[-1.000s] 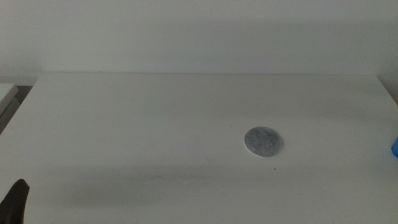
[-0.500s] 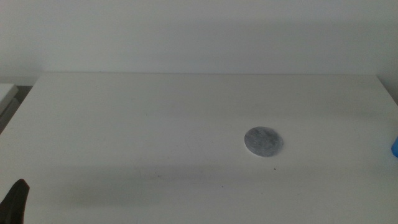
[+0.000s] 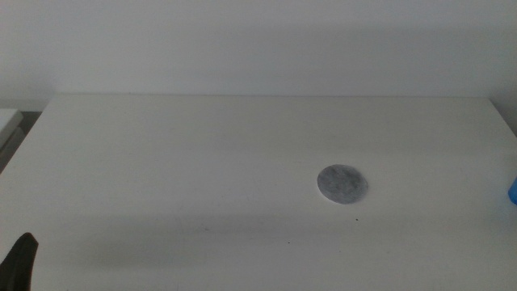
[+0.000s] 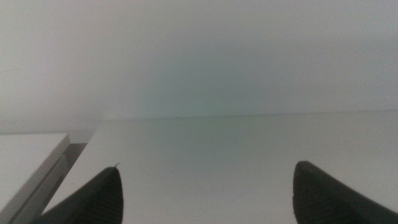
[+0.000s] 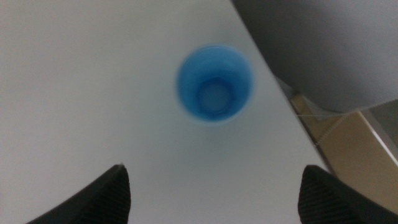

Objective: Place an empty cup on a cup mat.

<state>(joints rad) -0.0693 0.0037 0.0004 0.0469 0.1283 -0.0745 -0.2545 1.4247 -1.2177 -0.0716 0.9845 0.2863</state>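
The grey mottled cup mat (image 3: 342, 183) lies flat on the white table, right of centre in the middle view. The blue cup (image 3: 513, 191) shows only as a sliver at that view's right edge. In the right wrist view the cup (image 5: 215, 84) stands upright and empty near the table's edge, seen from above. My right gripper (image 5: 214, 193) is open, above the table and short of the cup, not touching it. My left gripper (image 4: 205, 193) is open and empty over bare table; its tip (image 3: 20, 260) shows at the middle view's bottom left corner.
The white table (image 3: 202, 162) ends close to the right of the cup, with a drop to the floor (image 5: 348, 143) beyond its edge. A white block (image 4: 28, 158) sits off the table's left side.
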